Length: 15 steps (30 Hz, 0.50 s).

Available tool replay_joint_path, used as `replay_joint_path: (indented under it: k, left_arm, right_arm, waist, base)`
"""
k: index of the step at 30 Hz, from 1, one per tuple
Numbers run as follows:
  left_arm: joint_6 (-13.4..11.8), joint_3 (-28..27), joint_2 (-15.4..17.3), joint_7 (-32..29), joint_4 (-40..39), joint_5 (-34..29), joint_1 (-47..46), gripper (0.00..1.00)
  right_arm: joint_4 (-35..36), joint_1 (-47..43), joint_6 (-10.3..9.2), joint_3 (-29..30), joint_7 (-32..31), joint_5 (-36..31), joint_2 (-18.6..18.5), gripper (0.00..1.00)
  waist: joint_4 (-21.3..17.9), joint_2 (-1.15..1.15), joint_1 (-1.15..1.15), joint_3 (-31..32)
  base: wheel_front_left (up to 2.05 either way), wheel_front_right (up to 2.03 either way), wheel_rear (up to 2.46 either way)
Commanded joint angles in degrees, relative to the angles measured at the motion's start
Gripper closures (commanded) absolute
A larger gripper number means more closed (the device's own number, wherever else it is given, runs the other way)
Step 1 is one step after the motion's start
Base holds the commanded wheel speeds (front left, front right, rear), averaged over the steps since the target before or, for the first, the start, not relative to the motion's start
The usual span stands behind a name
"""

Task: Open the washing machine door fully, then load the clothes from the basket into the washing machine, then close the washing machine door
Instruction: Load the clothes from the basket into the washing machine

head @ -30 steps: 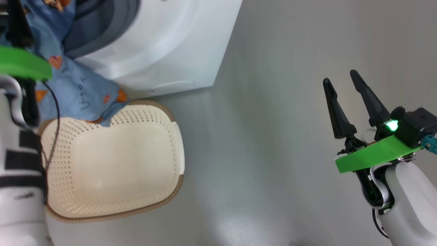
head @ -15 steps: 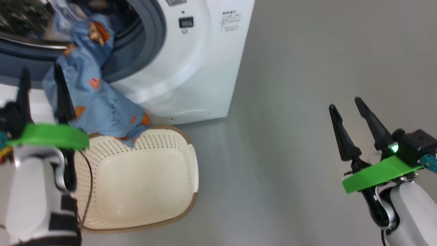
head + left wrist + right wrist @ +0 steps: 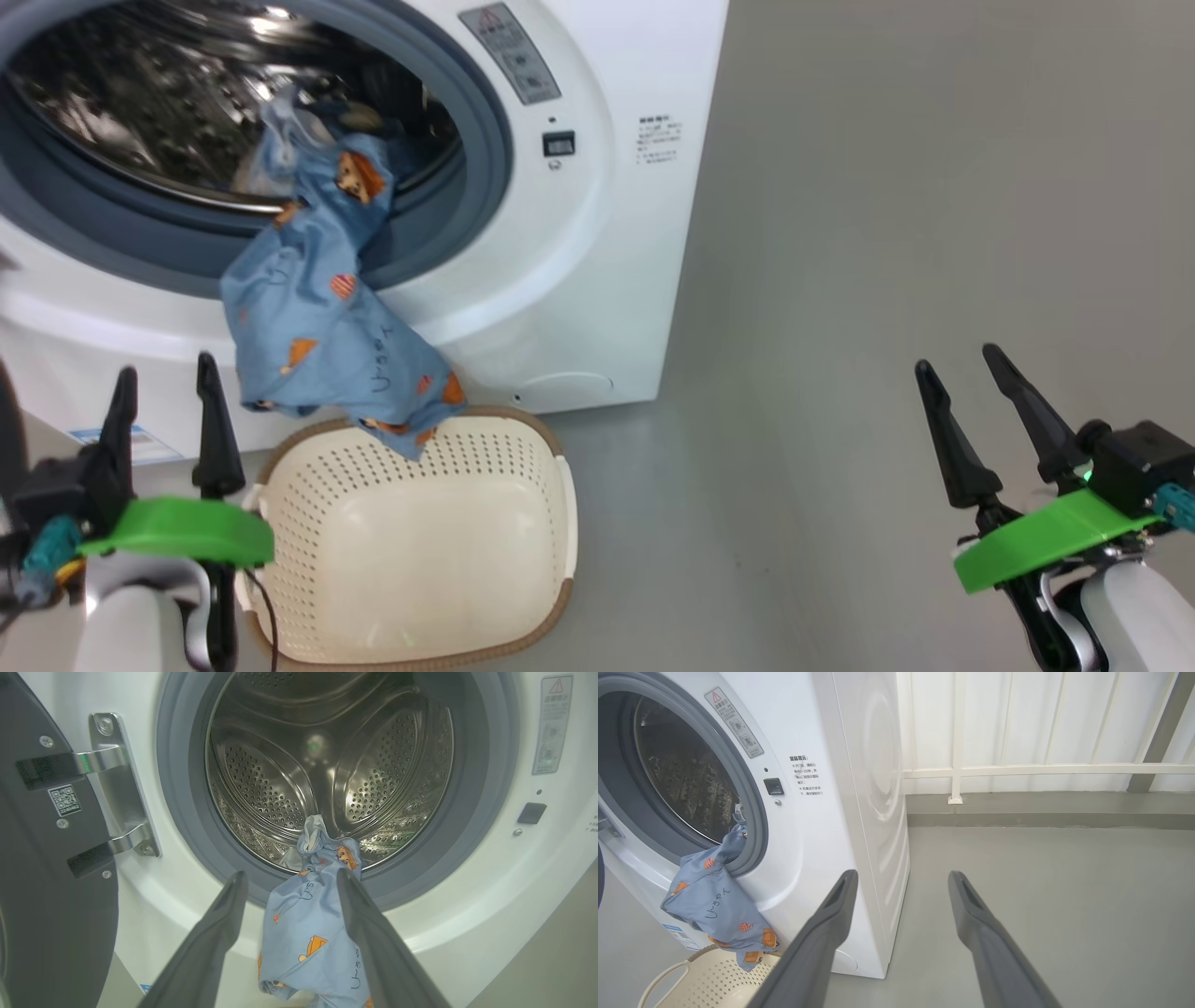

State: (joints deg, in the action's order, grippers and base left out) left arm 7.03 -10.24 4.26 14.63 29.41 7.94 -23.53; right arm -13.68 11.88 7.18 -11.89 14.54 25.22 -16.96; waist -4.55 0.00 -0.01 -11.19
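My left gripper (image 3: 165,366) and right gripper (image 3: 957,358) gape empty. The light-blue, orange-printed cloth garment (image 3: 317,345) droops over the grey rubber gasket (image 3: 490,168) (limp, light); I'd pinch its hanging bulk.

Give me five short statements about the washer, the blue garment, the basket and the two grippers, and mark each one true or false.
1. The washing machine door is swung open. True.
2. The light blue garment lies wholly inside the drum. False: it hangs out over the grey gasket and down the machine's front.
3. The left gripper is clamped on the garment. False: its fingers stand open and hold nothing.
4. The right gripper is open above the floor, holding nothing. True.
5. The basket stands on the floor in front of the washing machine. True.
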Motion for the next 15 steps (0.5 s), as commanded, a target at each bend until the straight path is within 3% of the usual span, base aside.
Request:
replay_joint_path:
  k: [1, 15]
  left_arm:
    - [0.2, -1.7, 1.3, 0.4, -2.0, -0.6, 0.8, 0.00]
    - [0.4, -0.3, 0.7, 0.4, -7.2, -0.4, 11.1, 0.00]
  right_arm:
    - [1.2, -0.9, 0.31, -0.4, 0.5, 0.6, -1.2, 0.00]
    - [1.4, -6.3, 0.31, 1.5, 0.5, 0.3, -1.4, 0.00]
  waist:
    - [1.2, 0.00, 0.01, 1.9]
    - [2.7, 0.00, 0.01, 6.5]
  base:
    - [0.00, 0.00, 0.00]
    - [0.00, 0.00, 0.00]
